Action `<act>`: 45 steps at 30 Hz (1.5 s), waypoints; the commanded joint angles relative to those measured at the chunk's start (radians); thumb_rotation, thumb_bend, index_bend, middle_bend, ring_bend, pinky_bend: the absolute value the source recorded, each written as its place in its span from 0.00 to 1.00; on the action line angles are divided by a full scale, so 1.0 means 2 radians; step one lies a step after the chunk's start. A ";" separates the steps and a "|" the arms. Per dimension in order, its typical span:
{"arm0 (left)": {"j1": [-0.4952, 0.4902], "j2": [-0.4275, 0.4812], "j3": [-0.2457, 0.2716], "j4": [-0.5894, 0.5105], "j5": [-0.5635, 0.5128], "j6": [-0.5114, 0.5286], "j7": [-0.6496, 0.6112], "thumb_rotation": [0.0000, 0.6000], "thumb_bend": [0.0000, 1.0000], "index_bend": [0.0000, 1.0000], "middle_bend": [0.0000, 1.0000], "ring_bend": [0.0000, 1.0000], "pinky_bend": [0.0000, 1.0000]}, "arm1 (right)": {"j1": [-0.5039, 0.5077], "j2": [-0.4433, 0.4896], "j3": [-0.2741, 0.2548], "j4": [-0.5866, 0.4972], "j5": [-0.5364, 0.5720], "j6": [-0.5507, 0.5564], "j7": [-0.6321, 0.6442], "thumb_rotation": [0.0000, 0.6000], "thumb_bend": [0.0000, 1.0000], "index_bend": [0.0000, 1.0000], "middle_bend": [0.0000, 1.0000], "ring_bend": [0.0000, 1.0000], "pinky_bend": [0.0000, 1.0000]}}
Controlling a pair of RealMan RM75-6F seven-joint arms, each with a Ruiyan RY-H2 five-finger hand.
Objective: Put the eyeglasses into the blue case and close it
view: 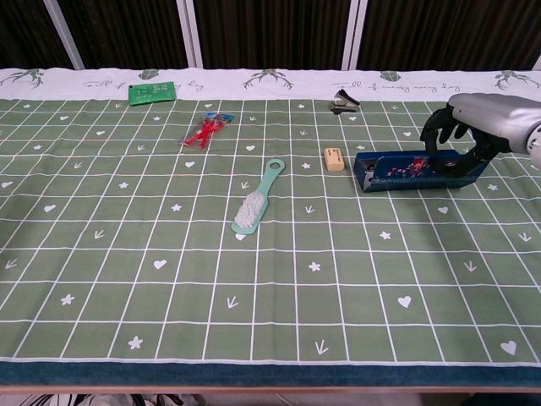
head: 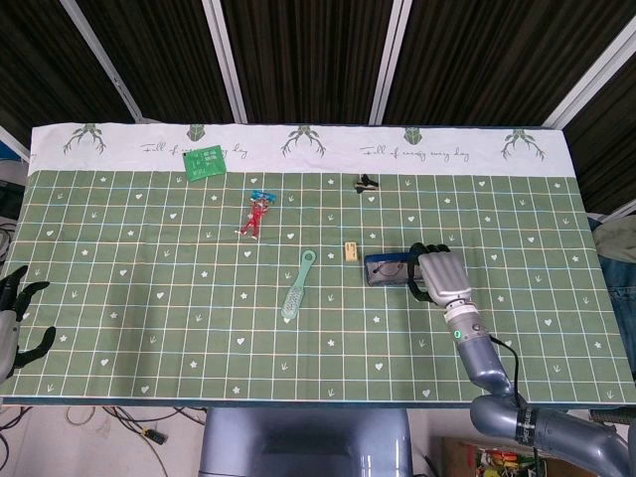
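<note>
The blue case (head: 388, 268) (view: 397, 169) lies right of the table's middle with its lid partly open. A floral pattern shows on its front side. Eyeglasses are visible; the lid does not fully cover the inside of the case. My right hand (head: 442, 276) (view: 473, 127) grips the case's right end, with fingers curled over the top and the thumb at the front. My left hand (head: 12, 323) hangs off the table's near left edge, fingers apart and holding nothing.
A small tan eraser (head: 351, 250) (view: 335, 158) sits just left of the case. A mint brush (head: 296, 286) (view: 256, 199) lies mid-table. Farther back are a red toy (head: 255, 214) (view: 205, 128), a green card (head: 204, 161) (view: 152, 91) and a black clip (head: 366, 183) (view: 342, 101).
</note>
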 commanded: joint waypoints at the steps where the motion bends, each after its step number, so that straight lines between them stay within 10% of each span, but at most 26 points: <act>1: 0.000 0.000 0.000 0.000 0.000 0.000 -0.001 1.00 0.36 0.20 0.00 0.00 0.00 | 0.009 -0.001 0.003 0.008 0.018 -0.014 -0.008 1.00 0.60 0.75 0.27 0.29 0.25; 45: 0.000 0.003 0.001 0.000 -0.001 -0.003 -0.002 1.00 0.36 0.20 0.00 0.00 0.00 | 0.109 -0.014 0.028 0.090 0.176 -0.079 -0.075 1.00 0.61 0.76 0.23 0.26 0.24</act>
